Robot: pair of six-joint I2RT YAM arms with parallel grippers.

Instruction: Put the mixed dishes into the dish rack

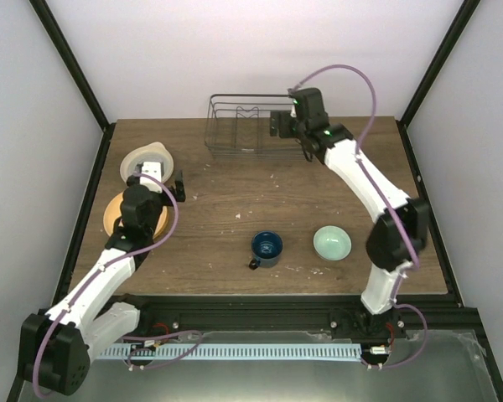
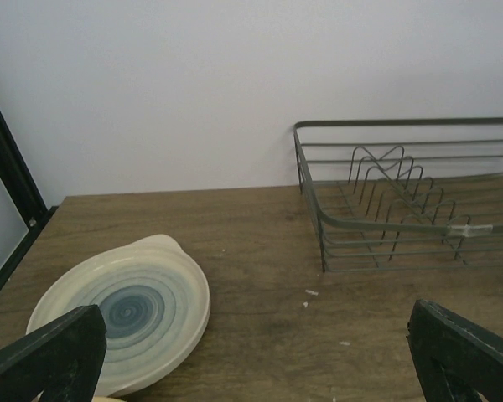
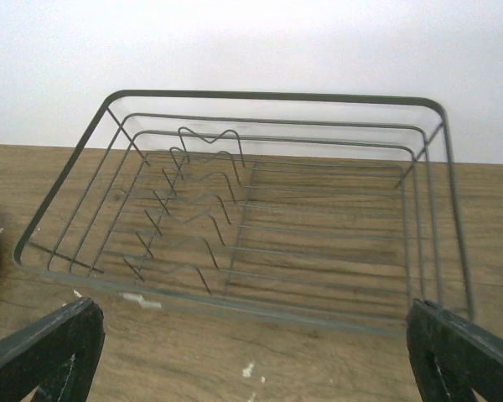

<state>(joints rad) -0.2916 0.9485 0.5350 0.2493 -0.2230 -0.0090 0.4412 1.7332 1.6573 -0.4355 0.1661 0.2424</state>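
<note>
The dish rack (image 1: 239,126) stands empty at the table's back centre; it also shows in the left wrist view (image 2: 402,209) and the right wrist view (image 3: 260,209). The cream plate (image 1: 134,162) with blue-grey rings lies at the back left, seen too in the left wrist view (image 2: 126,306). The orange plate (image 1: 111,215) lies just in front of it, partly under my left arm. The dark blue mug (image 1: 267,247) and mint-green bowl (image 1: 331,243) stand upright at the front centre. My left gripper (image 1: 158,178) (image 2: 251,368) is open and empty beside the cream plate. My right gripper (image 1: 289,136) (image 3: 251,360) is open and empty at the rack's right end.
A black frame rail (image 1: 84,209) runs along the table's left edge and another (image 1: 423,201) along the right. The white back wall (image 1: 251,59) stands right behind the rack. Bare wood (image 1: 235,201) lies between rack and mug.
</note>
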